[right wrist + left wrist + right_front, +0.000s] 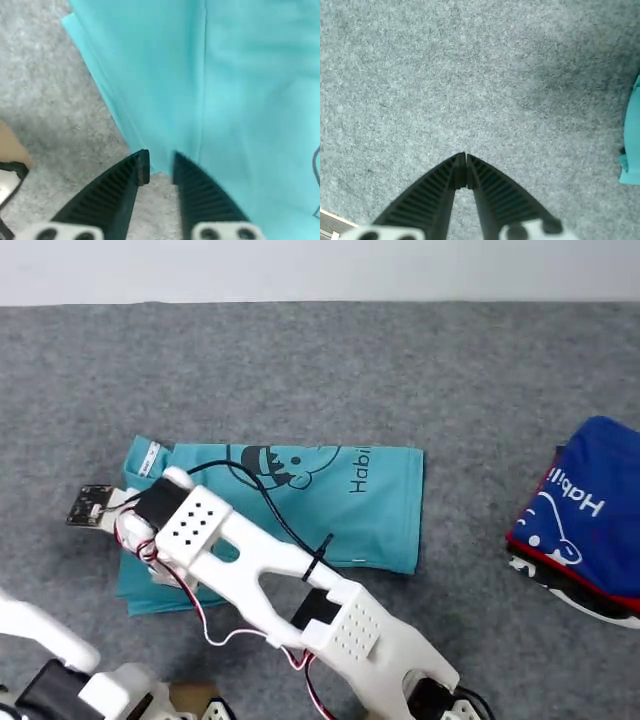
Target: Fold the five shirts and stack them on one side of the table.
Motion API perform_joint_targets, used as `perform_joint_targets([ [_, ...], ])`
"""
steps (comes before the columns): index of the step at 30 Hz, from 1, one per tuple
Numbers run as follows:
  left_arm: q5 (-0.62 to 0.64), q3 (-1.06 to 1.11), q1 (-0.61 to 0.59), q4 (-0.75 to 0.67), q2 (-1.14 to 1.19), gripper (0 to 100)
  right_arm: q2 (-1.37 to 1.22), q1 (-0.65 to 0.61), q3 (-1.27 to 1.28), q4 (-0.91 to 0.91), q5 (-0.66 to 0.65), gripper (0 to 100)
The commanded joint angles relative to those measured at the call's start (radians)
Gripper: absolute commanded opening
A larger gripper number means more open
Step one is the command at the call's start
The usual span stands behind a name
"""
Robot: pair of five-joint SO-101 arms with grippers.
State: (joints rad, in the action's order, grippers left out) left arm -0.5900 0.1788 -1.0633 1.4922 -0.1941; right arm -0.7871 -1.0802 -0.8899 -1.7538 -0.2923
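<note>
The grey, fuzzy table was the biggest thing. A teal shirt lay flat on it, left of the middle. It was folded into a long shape, with a dark cartoon drawing on top. At its left end some folded layers stuck out at the near corner.

The right arm was white and long. It came from the near edge of the table and stretched over the teal shirt to the shirt's left end. Black and red wires ran along it. A small flat board stuck out from its wrist, just past the shirt's left edge.

A pile of folded shirts sat at the right edge of the table, well apart from the teal shirt. A blue shirt with a white drawing was on top. Red, white and black edges showed under it.

The left arm was at the near left corner, over bare table beside the teal shirt.

The right gripper pointed down at the edge of the teal shirt. Its fingers had a narrow gap between them, and the shirt's edge showed in that gap. I could not tell if they touched the cloth.

The left gripper hung over the grey table. Its fingers were pressed together at the tips and held nothing.
</note>
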Motion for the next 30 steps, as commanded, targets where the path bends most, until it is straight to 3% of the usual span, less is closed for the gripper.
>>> perform_joint_targets([
  [1, 0.008, -0.027, -0.003, -0.009, -0.04, 0, 0.004, -0.025, -0.052, -0.031, 0.037, 19.9],
  [8, 0.008, -0.01, -0.003, -0.009, -0.04, 0, -0.105, -0.044, -0.054, 0.033, 0.037, 15.5],
  [14, 0.006, 0.053, -0.005, -0.043, -0.046, 0, -0.137, -0.03, -0.055, 0.038, -0.054, 0.8],
  [30, 0.006, 0.074, 0.003, -0.077, -0.04, 0, -0.151, 0.194, -0.224, 0.14, -0.061, 1.0],
])
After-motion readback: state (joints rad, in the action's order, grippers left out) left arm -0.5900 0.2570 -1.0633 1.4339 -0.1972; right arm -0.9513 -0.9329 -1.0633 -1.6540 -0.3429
